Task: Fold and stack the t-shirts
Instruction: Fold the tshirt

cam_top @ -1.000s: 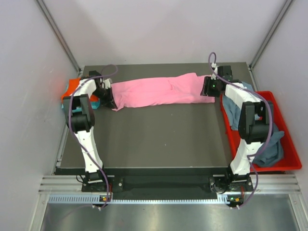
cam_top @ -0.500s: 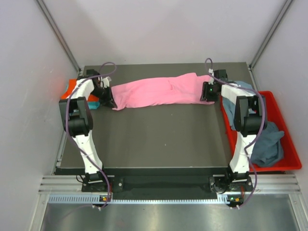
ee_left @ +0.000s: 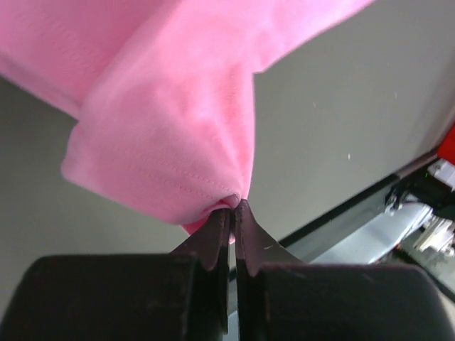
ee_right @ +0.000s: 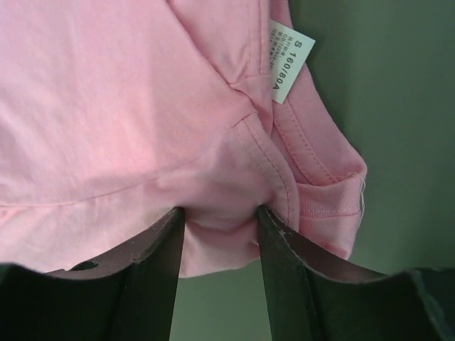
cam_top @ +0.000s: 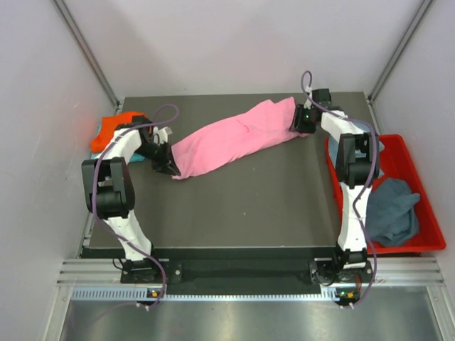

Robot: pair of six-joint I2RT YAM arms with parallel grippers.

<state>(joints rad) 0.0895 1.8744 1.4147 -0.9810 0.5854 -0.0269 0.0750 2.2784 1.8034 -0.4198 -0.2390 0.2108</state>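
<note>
Plainly, the left fingers [ee_left: 213, 245] are pressed together on a corner of the pink t-shirt [cam_top: 227, 138], while the right fingers [ee_right: 160, 270] rest part open on the cloth at its collar. The shirt stretches between them, its long axis slanting from the left edge of the bench [cam_top: 249, 213] toward its far right corner, one arm at each end. A white neck label [ee_right: 288, 60] reads "S 160/80A".

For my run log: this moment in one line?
left hand: shut on pink t-shirt | right hand: part open on its other end | t-shirt stretched between them
</note>
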